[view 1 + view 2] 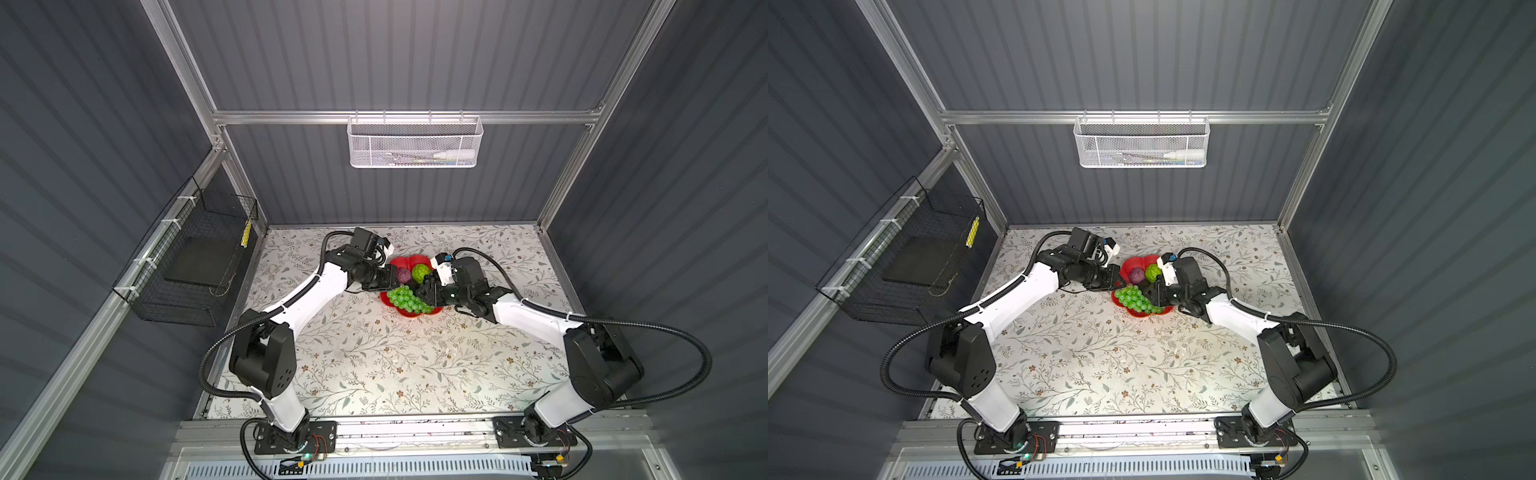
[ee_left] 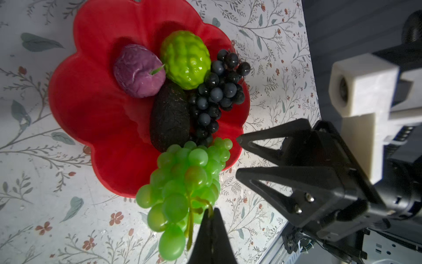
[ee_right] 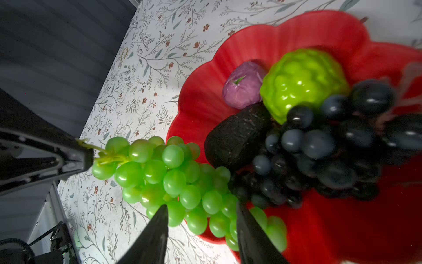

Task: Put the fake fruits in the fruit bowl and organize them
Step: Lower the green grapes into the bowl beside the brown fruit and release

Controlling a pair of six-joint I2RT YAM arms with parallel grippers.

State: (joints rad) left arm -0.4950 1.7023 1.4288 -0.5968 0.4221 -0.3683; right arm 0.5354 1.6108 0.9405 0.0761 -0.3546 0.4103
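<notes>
fruit bowl [image 2: 91, 102]: green grape bunch [image 2: 182, 182] stem pinched by left hand [image 2: 211, 212].

White mesh basket [image 1: 413, 143], black wire basket [image 1: 187, 266], floral tabletop [image 1: 374, 361].

**Overhead stock: fruit dish, two arms, two baskets**

Glossy red petal-edged plastic fruit bowl [image 1: 1130, 262], upper centre of the floral-printed tabletop [image 1: 1100, 357]. Contents legible: translucent green plastic grape bunch [image 1: 1133, 299], lying across the bowl's lower part; small purple ball [image 1: 1135, 274]; bumpy lime-green fruit [image 1: 1153, 272], just right of the ball. Left gripper [image 1: 1121, 286] at the bowl's left edge, by the bunch's upper-left end. Right gripper [image 1: 1151, 292] over the bowl's right half. Finger spacing too small to read. White mesh basket [image 1: 1142, 143], back rail; black wire basket [image 1: 905, 266], left wall.
</notes>
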